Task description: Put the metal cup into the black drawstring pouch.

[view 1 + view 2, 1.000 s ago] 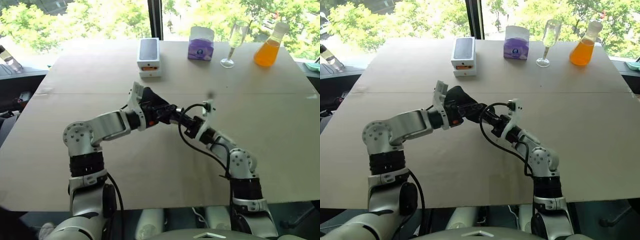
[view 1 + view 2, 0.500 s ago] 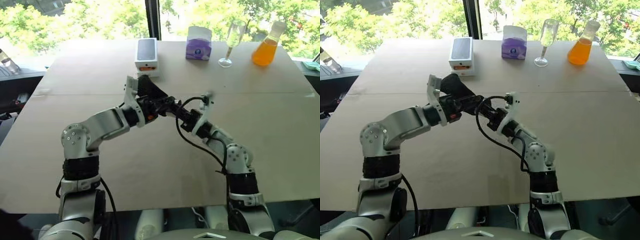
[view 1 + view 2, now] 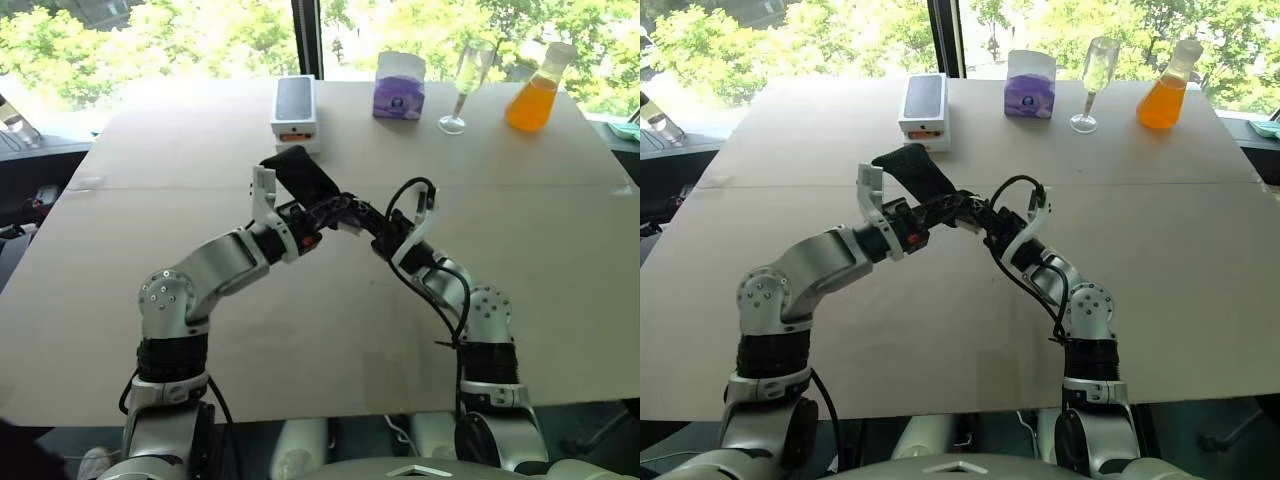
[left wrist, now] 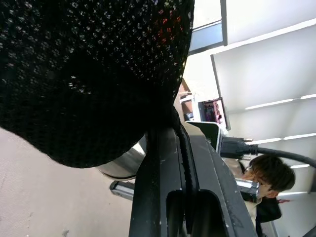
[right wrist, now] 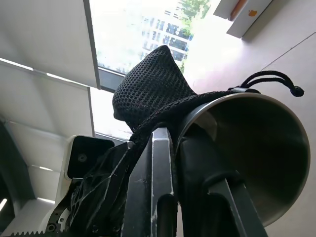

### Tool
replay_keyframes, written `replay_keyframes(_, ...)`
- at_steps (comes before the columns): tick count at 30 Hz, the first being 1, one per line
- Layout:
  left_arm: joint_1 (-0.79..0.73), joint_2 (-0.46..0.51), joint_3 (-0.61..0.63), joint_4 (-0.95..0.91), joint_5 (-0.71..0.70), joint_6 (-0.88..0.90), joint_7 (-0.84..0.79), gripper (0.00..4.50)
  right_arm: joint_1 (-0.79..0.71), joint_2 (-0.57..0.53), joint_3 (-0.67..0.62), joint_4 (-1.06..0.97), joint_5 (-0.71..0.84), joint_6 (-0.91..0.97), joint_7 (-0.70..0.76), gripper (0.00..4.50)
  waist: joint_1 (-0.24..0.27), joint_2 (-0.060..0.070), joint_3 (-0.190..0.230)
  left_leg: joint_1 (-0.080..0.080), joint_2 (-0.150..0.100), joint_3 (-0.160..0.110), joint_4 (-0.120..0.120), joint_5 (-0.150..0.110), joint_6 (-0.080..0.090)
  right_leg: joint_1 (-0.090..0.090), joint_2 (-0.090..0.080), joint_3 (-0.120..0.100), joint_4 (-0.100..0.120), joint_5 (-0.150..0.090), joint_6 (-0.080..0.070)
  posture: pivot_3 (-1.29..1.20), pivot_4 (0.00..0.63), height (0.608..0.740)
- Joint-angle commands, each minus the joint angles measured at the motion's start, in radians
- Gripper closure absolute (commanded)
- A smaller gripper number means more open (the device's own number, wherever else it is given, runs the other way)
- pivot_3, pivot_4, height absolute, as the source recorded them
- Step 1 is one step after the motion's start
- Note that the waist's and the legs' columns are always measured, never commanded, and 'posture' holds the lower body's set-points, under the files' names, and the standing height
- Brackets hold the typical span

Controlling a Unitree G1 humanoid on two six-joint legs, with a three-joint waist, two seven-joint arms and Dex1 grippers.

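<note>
Together, both pincers met above the middle of the worktop point(image 3: 560, 250), each clenched on something. The left pincer point(image 3: 325, 212) was clamped on the fabric of the black drawstring pouch point(image 3: 300, 172), which rose tilted up and away from its fingers, clear of the worktop, toward the white phone box point(image 3: 296, 108). In the left wrist view the pouch's mesh point(image 4: 94, 74) draped over the pincer's fingers point(image 4: 163, 163), with a curve of shiny metal just below the cloth.

The right pincer point(image 3: 375, 228) pointed toward the left one and was clenched on the rim of the metal cup point(image 5: 261, 153). In the right wrist view one finger lay inside the cup's dark mouth and the other outside its wall, with the pouch's edge and its thin black cord point(image 5: 269, 81) pulled over the far part of the rim. The cup therefore sat at the pouch's mouth, held in the air between the two pincers; how far it was inside could not be told.

Along the far edge of the worktop stood the phone box, a purple tissue box point(image 3: 400, 88), a clear stemmed glass point(image 3: 466, 85) and a flask of orange liquid point(image 3: 537, 92), all well apart from the pincers. A person's dark hair point(image 4: 269, 173) showed in the left wrist view.
</note>
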Motion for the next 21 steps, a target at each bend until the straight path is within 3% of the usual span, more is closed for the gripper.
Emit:
replay_keyframes(1,-0.027,-0.036,-0.015,-0.071,-0.061,0.013,-0.016,4.5,0.004,-0.045,0.096,-0.057,-0.188,-0.107,0.055,4.4,-0.001,0.0,0.0,0.0,0.0,0.0,0.0,0.0,0.0,0.0,0.0,0.0,0.0,0.0,0.0,0.0,0.15,0.74)
replay_keyframes(7,-0.016,-0.042,0.006,-0.069,-0.061,0.033,-0.019,4.5,0.025,-0.162,0.282,-0.069,-0.455,-0.245,0.204,4.4,-0.002,0.0,0.0,0.0,0.0,0.0,0.0,0.0,0.0,0.0,0.001,0.0,0.0,0.0,0.0,0.0,0.15,0.74)
replay_keyframes(13,0.021,0.01,-0.016,-0.068,-0.061,0.069,-0.023,4.5,0.034,-0.219,0.355,-0.042,-0.624,-0.39,0.303,4.4,-0.003,0.0,0.0,0.001,0.0,0.0,0.0,0.0,0.0,0.0,0.001,0.0,0.0,0.0,0.0,0.0,0.15,0.74)
replay_keyframes(21,0.054,-0.103,0.029,-0.08,-0.061,0.025,0.002,4.5,0.023,-0.257,0.483,-0.009,-0.779,-0.647,0.56,4.4,0.0,0.0,0.0,0.0,0.0,0.0,0.0,0.0,0.0,0.001,0.001,0.0,-0.002,0.0,0.0,0.0,0.15,0.74)
